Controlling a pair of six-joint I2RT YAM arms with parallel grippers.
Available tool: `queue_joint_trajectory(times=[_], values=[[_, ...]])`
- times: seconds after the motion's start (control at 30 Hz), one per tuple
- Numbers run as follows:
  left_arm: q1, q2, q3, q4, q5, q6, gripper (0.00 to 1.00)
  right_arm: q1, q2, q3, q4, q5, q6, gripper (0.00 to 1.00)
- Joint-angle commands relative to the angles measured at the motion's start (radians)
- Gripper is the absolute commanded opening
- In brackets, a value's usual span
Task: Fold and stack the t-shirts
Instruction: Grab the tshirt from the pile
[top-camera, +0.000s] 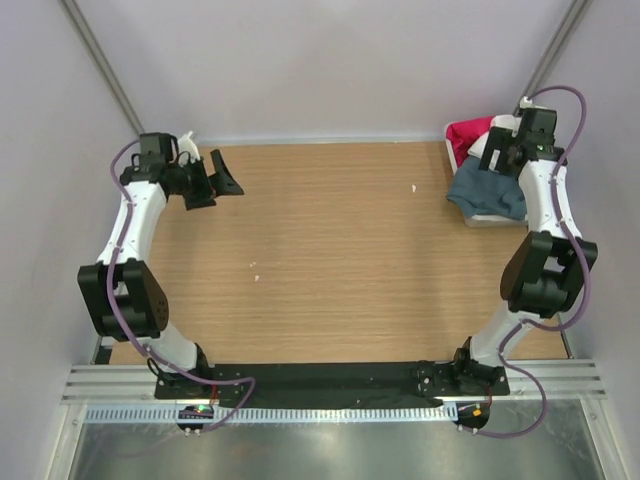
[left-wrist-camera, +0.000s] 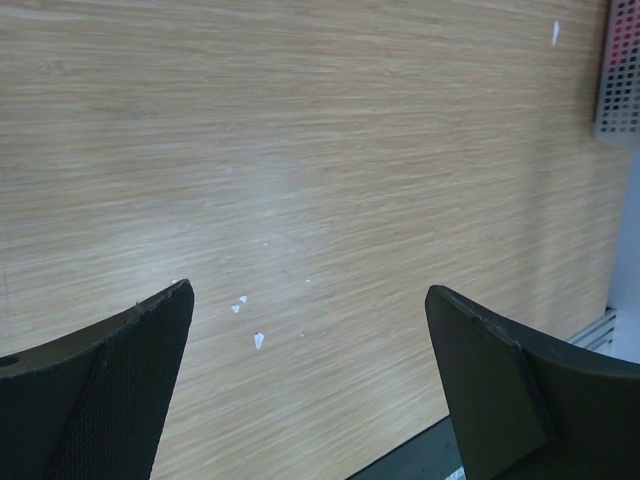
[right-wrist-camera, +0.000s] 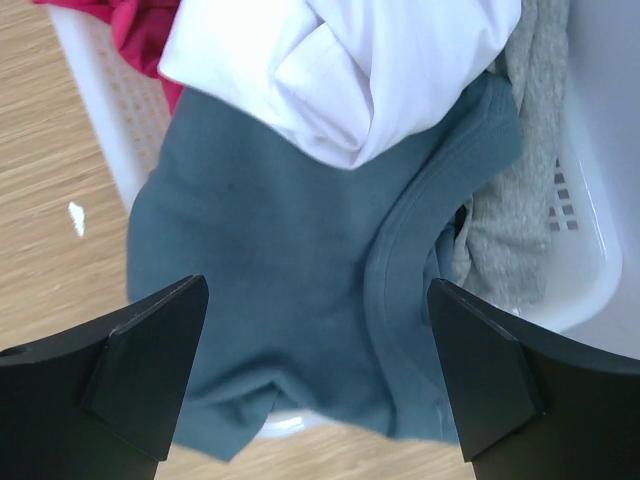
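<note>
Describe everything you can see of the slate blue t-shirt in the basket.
The slate blue t-shirt is soft, matte knit cloth, crumpled and unfolded, its ribbed neckband showing. It lies in the white slotted basket at the far right of the table and drapes over the basket's rim. A white t-shirt lies on its upper part, grey cloth touches its side, and a red-pink shirt sits beyond. The open right gripper hangs above it.
</note>
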Motion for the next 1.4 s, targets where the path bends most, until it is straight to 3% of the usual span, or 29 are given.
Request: queue_joint_trajectory(times=[0.0,0.2,0.33,0.37,0.57,0.7,0.73,0.77,0.8,0.93,1.07,1.3,1.37], values=[[0.008,0.016,0.020,-0.027,-0.060,0.052,1.00,-0.005,0.054,0.107,0.076,0.071,-0.012,0.98],[0.008,0.077,0.039,-0.035,-0.077,0.083,1.00,-0.007,0.203,0.243,0.093,0.095,-0.025,0.97],[0.008,0.097,0.048,-0.038,-0.094,0.094,1.00,-0.008,0.277,0.325,0.103,0.107,-0.031,0.89],[0.008,0.097,0.046,-0.044,-0.099,0.095,1.00,-0.008,0.291,0.329,0.108,0.108,-0.032,0.83],[0.008,0.094,0.034,-0.040,-0.099,0.094,0.99,-0.007,0.300,0.325,0.094,0.095,-0.052,0.80],[0.008,0.091,0.034,-0.038,-0.099,0.089,0.99,-0.007,0.280,0.290,0.088,0.092,-0.063,0.70],[0.008,0.090,0.034,-0.040,-0.097,0.089,1.00,-0.008,0.274,0.276,0.091,0.092,-0.069,0.65],[0.008,0.085,0.036,-0.043,-0.093,0.089,0.99,-0.007,0.271,0.270,0.094,0.090,-0.083,0.44],[0.008,0.081,0.034,-0.043,-0.090,0.089,1.00,-0.007,0.268,0.262,0.099,0.090,-0.089,0.34],[0.008,0.044,0.020,-0.060,-0.062,0.085,1.00,-0.007,0.247,0.257,0.093,0.092,-0.101,0.01],[0.008,-0.001,0.008,-0.127,-0.045,0.111,1.00,-0.005,0.143,0.263,0.076,0.050,-0.103,0.01],[0.007,-0.168,-0.076,-0.070,-0.071,0.123,0.99,-0.004,-0.025,0.293,0.007,-0.164,-0.112,0.01],[0.008,-0.189,-0.079,-0.063,-0.070,0.120,0.98,0.002,-0.069,0.297,-0.007,-0.285,-0.106,0.01]])
